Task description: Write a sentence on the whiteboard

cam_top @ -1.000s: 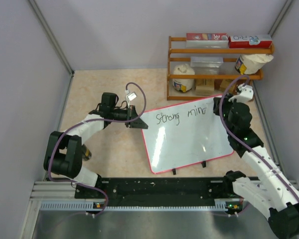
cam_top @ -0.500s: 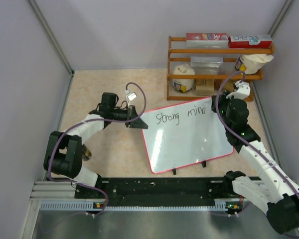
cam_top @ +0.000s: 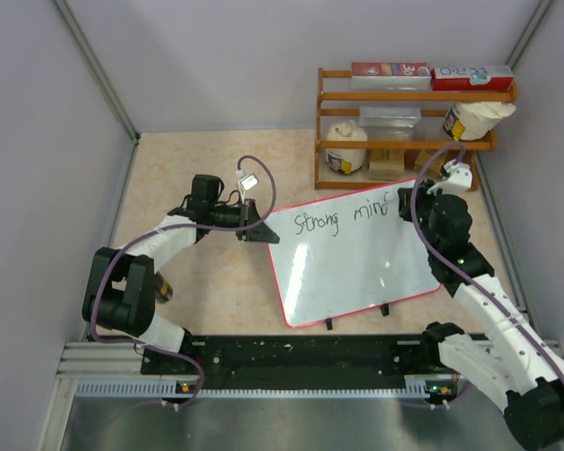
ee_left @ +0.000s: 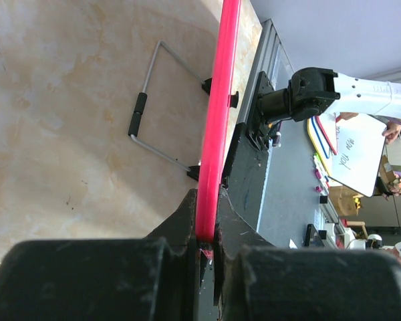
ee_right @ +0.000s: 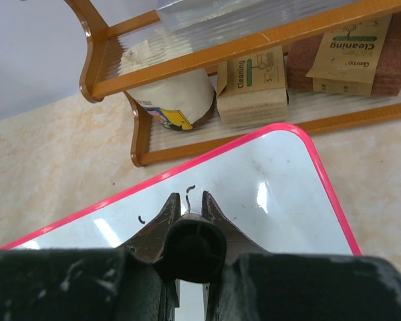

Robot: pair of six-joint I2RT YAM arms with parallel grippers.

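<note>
The whiteboard [cam_top: 348, 268], glossy white with a red frame, lies tilted in the middle of the table. The sentence [cam_top: 343, 218] along its far edge reads "Strong min" plus a partly written letter. My left gripper [cam_top: 261, 231] is shut on the board's left frame edge; in the left wrist view the red frame [ee_left: 217, 120] runs between the jaws of that gripper [ee_left: 207, 221]. My right gripper [cam_top: 415, 202] is shut on a black marker [ee_right: 190, 251], tip down on the board [ee_right: 274, 194] at the fresh stroke [ee_right: 188, 195].
A wooden shelf [cam_top: 409, 103] stands just behind the board's far right corner, holding boxes, a white jar and a bag; it fills the top of the right wrist view [ee_right: 220, 47]. Grey walls close in both sides. A black rail [cam_top: 301, 357] runs along the near edge.
My right gripper shifted slightly toward the shelf and back with the marker. A new upright stroke has appeared after "min". The left gripper and board have not moved.
</note>
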